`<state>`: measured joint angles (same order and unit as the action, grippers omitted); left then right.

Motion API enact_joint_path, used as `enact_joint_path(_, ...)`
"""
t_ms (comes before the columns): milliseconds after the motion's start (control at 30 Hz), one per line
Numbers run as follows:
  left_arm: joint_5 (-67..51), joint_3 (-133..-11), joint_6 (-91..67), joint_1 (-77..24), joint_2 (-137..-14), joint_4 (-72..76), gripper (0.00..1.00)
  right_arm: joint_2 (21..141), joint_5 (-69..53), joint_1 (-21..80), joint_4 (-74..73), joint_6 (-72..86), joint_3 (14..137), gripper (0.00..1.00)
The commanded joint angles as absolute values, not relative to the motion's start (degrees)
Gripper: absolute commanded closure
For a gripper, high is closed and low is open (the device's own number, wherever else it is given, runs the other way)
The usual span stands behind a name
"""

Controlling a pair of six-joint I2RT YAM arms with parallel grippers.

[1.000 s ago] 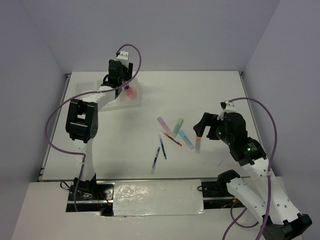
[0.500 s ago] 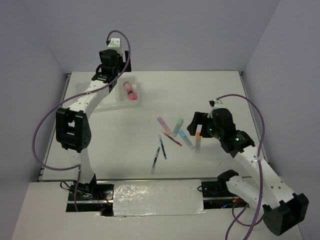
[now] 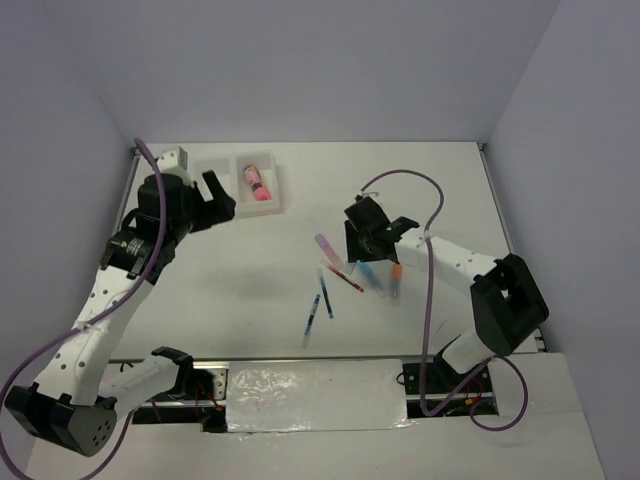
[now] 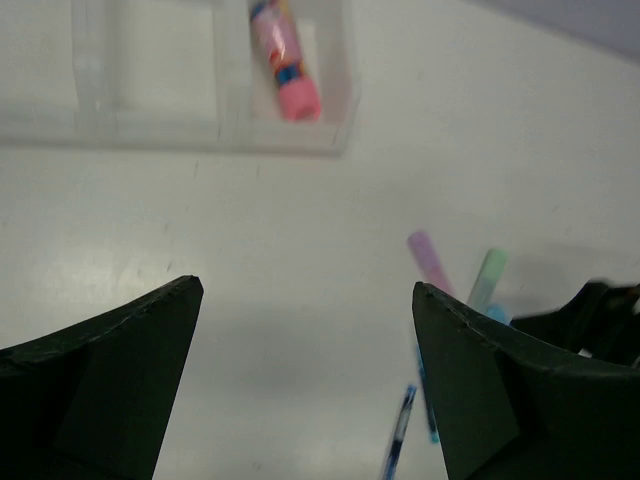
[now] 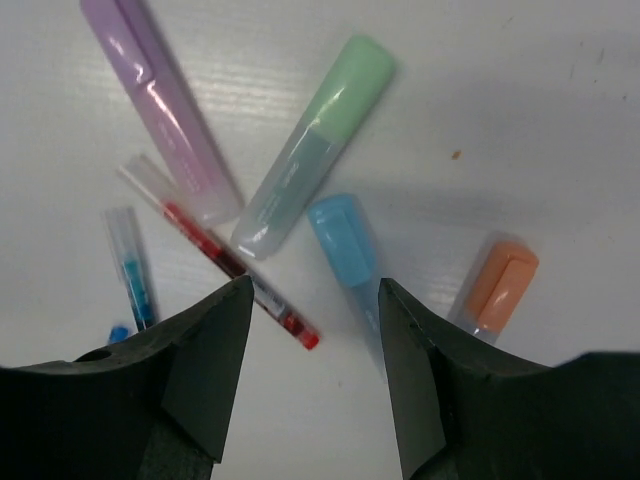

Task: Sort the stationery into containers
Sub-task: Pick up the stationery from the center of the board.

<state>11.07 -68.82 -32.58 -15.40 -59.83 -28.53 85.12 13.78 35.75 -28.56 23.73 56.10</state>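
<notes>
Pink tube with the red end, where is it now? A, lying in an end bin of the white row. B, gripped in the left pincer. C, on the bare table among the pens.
A: the pink tube lies inside the end bin of the row, alone in it.

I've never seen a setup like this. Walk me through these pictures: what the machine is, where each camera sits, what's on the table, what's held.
Two robot arms are bolted at a white table's near edge, each ending in a two-finger gripper. The wide picture looks down from above and behind. The other two come from wrist cameras, so the dark shapes at the bottom are fingers. The left gripper hangs open near three joined bins; a pink tube lies in the rightmost. The right gripper, open, hovers over the loose pile: a lilac highlighter, a green highlighter, a blue highlighter, an orange-capped highlighter, a red pen and blue pens. Neither holds anything.
</notes>
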Motion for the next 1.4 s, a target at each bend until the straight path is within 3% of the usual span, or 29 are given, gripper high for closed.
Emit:
enact_joint_path(0,6.69,-61.63,-31.30,-15.91,-56.27,-35.50,0.01,89.02,21.53,35.51,-27.95,28.82,60.99,0.39)
enact_joint_path(200,4.83,-53.28,-21.10,-16.08,-48.08,-38.32,0.01,99.46,21.71,34.28,-28.38,31.90,67.39,0.43)
enact_joint_path(267,8.70,-53.87,-22.32,-17.39,-46.85,-39.28,0.01,101.77,23.02,34.02,-29.09,33.22,69.86,0.43)
enact_joint_path(533,5.01,-48.51,-22.68,-17.58,-43.15,-33.66,0.01,107.49,21.27,31.55,-27.42,35.33,70.40,0.47)
enact_joint_path(933,3.26,-49.04,-22.67,-17.58,-44.82,-32.09,0.01,110.39,16.98,29.80,-23.39,35.07,73.56,0.72)
enact_joint_path(967,2.29,-49.04,-23.63,-17.58,-44.74,-31.38,0.01,110.04,16.70,29.53,-23.29,34.72,74.35,0.79)
enact_joint_path(1100,-4.82,-48.96,-28.90,-17.58,-45.87,-25.06,0.01,104.43,11.79,29.79,-18.82,28.42,74.80,0.89)
enact_joint_path(1367,-20.90,-45.79,-48.84,-17.67,-51.23,-3.44,0.01,81.76,-14.30,38.39,-4.58,10.92,62.33,0.89)
